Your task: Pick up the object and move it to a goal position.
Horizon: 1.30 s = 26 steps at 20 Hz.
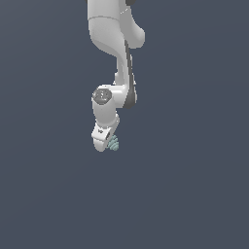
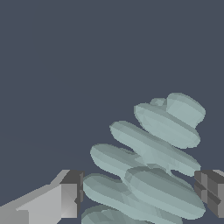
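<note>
The object is a pale teal-green ribbed lump of stacked rounded discs that taper to one end. In the wrist view it fills the gap between my two grey fingers, and each pad touches one of its sides. My gripper is shut on its wide lower discs. In the exterior view the white gripper points down from the arm. The object peeks out beside it as a small teal lump, largely hidden by the hand.
A plain dark blue-grey surface fills the background in both views. The white arm comes down from the top of the exterior view.
</note>
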### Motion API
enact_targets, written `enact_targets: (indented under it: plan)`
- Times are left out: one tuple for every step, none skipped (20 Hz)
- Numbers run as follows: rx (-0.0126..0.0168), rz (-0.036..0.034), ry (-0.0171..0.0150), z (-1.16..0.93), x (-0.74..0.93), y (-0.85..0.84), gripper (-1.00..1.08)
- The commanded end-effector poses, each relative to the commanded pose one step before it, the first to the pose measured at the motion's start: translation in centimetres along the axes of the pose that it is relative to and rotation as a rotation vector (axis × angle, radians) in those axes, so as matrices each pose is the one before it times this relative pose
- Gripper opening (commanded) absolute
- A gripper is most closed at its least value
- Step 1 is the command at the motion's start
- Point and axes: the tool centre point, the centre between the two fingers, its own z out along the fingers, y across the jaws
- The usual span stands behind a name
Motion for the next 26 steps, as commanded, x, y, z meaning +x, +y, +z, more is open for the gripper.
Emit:
enact_targets:
  plan:
    - [0.00642,-0.00011,-0.00087,0.326,-0.022,-0.231,-1.00]
    - [0.00000,0.00000,0.00000,0.000,0.000,0.000,-1.00]
    - [0.00000,0.00000,0.00000,0.000,0.000,0.000,-1.00]
    - [0.00000,0.00000,0.00000,0.000,0.000,0.000,-1.00]
    - [0.00000,0.00000,0.00000,0.000,0.000,0.000,-1.00]
    - [-0.00831,-0.00018,0.00099,-0.385,0.044,0.292,-1.00]
    - [0.00000,0.00000,0.00000,-0.028,-0.010,0.003,-1.00]
    - [0.00000,0.00000,0.00000,-0.084,-0.029,0.010,-1.00]
    - [0.00000,0.00000,0.00000,-0.139,-0.049,0.016,-1.00]
    - [0.00000,0.00000,0.00000,-0.195,-0.069,0.023,-1.00]
    - [0.00000,0.00000,0.00000,-0.251,-0.088,0.030,-1.00]
    - [0.00000,0.00000,0.00000,-0.308,-0.108,0.036,-1.00]
    - [0.00000,0.00000,0.00000,-0.366,-0.128,0.043,-1.00]
    - [0.00000,0.00000,0.00000,-0.424,-0.148,0.050,-1.00]
    - [0.00054,-0.00039,-0.00017,-0.452,-0.147,0.055,-1.00]
    - [0.00000,0.00000,0.00000,-0.544,-0.189,0.064,-1.00]
    - [0.00000,0.00000,0.00000,-0.604,-0.209,0.071,-1.00]
    - [0.00000,0.00000,0.00000,-0.661,-0.228,0.078,-1.00]
    - [0.00000,0.00000,0.00000,-0.717,-0.247,0.085,-1.00]
    - [0.00058,-0.00036,0.00012,-0.739,-0.245,0.092,-1.00]
    - [0.00000,0.00000,0.00000,-0.822,-0.280,0.098,-1.00]
    - [0.00000,0.00000,0.00000,-0.872,-0.296,0.104,-1.00]
    - [0.00076,-0.00045,0.00041,-0.882,-0.290,0.113,-1.00]
    - [0.00000,0.00000,0.00000,-0.968,-0.325,0.116,-1.00]
    - [0.00000,0.00000,0.00000,-1.014,-0.339,0.122,-1.00]
    - [0.00046,-0.00026,0.00044,-1.037,-0.343,0.131,-1.00]
